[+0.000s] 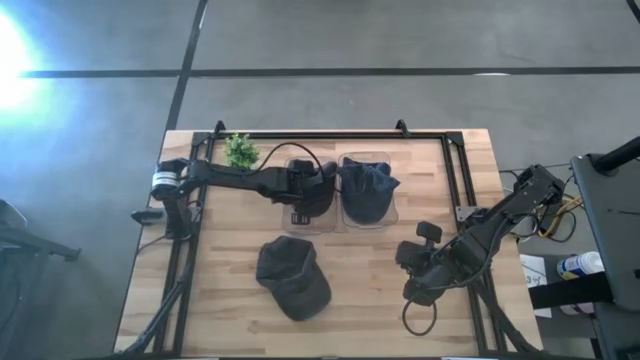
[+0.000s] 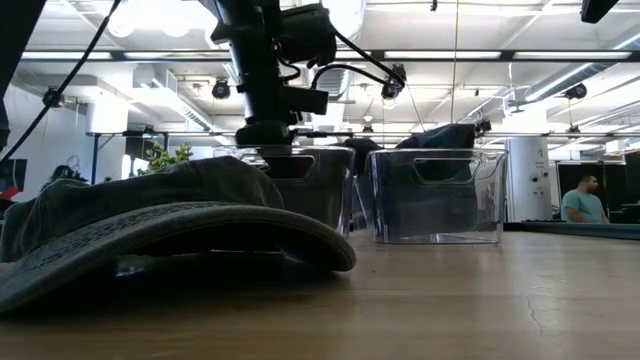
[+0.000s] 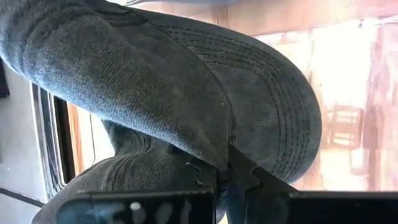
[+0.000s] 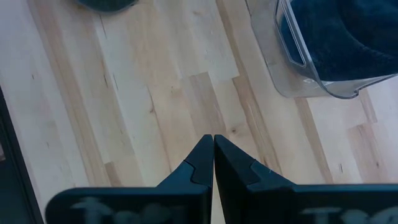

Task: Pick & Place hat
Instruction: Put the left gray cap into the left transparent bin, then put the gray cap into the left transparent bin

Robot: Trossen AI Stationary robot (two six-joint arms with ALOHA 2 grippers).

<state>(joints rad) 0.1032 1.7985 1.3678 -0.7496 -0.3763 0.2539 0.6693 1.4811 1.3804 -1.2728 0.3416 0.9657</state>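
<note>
Three dark caps are on the table. Nearest, one cap (image 1: 292,277) lies loose on the bare wood at the front. To its right, the right gripper (image 1: 418,290) rests over the table (image 1: 230,240), fingers pressed together on nothing. Farther back stand two clear bins side by side. The left gripper (image 1: 318,186) is over the left bin (image 1: 298,222), clamped on a grey denim cap (image 3: 186,106). The right bin (image 1: 389,212) holds another cap (image 1: 367,186). A small plant (image 1: 240,150) stands at the far edge.

high cam: straight down on table (image 1: 230,250). low cam: level w/ tabletop, close in front of cap (image 2: 160,225); both show bins (image 2: 435,195).
</note>
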